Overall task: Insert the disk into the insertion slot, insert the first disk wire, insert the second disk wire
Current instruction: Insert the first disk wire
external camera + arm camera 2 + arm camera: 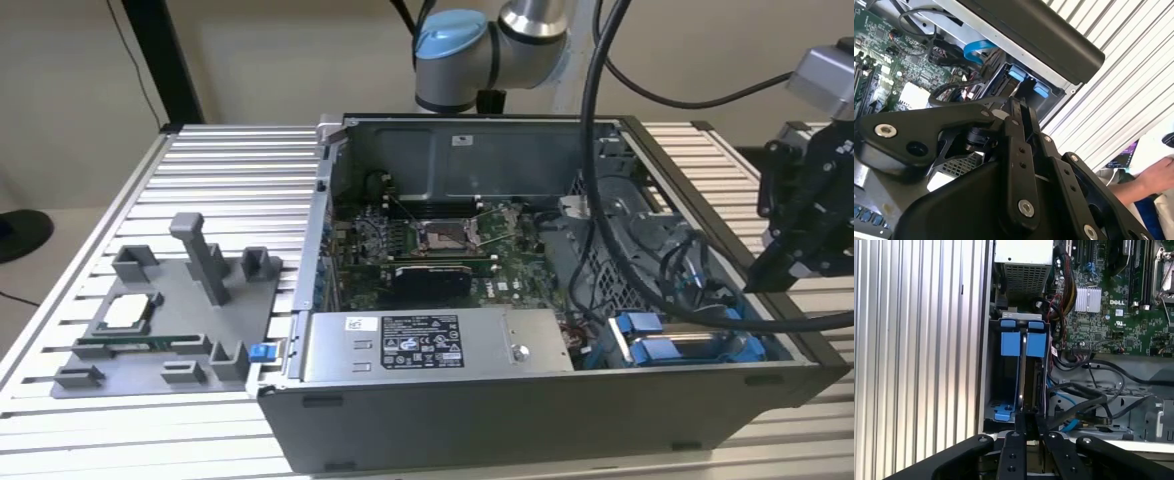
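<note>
The disk (667, 348), in its bright blue frame, stands on edge inside the insertion slot (747, 372) at the case corner on the exterior view's right. In the first wrist view the disk (1026, 367) shows as a thin silver edge between two blue frame tabs, with the grey slot wall (990, 365) beside it. My gripper (774, 272) hangs above and just outside the case wall, apart from the disk. Its black fingers (1015, 437) lie together in both wrist views with nothing between them. Blue frame tabs (1017, 74) show past the gripper (1020, 107). Loose black and blue wires (1074, 400) lie beside the slot.
A silver labelled power-supply box (427, 345) sits next to the slot. The motherboard (441, 240) covers part of the case floor. A grey fixture (160, 320) with small parts stands on the slatted table at the exterior view's left. A person's hand (1154, 175) rests beyond the table.
</note>
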Tool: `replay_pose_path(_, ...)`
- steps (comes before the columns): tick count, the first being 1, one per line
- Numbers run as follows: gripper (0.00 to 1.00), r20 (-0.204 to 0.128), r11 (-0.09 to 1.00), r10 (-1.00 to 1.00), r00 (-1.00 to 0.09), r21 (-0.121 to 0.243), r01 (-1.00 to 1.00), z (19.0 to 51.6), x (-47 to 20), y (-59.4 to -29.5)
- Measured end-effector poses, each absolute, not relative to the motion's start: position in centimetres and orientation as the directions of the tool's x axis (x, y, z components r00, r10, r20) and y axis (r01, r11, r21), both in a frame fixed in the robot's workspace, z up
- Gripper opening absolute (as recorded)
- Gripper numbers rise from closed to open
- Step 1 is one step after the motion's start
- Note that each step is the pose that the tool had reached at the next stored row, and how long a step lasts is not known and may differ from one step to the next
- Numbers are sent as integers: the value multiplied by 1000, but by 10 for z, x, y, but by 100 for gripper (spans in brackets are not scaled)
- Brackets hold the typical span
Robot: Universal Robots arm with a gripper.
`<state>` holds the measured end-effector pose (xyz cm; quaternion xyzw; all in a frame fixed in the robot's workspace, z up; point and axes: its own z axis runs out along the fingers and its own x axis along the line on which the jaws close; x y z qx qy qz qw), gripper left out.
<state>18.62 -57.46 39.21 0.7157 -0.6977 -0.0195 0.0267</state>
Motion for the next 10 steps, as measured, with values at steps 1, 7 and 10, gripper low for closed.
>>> replay_pose_path(1, 0, 9, -25, -1000, 26, 69, -997, 392, 188, -575)
replay_pose_path(7, 0, 9, -25, -1000, 26, 94, -995, 392, 199, -577)
replay_pose_path(10, 0, 8, -25, -1000, 26, 105, -994, 392, 204, -577)
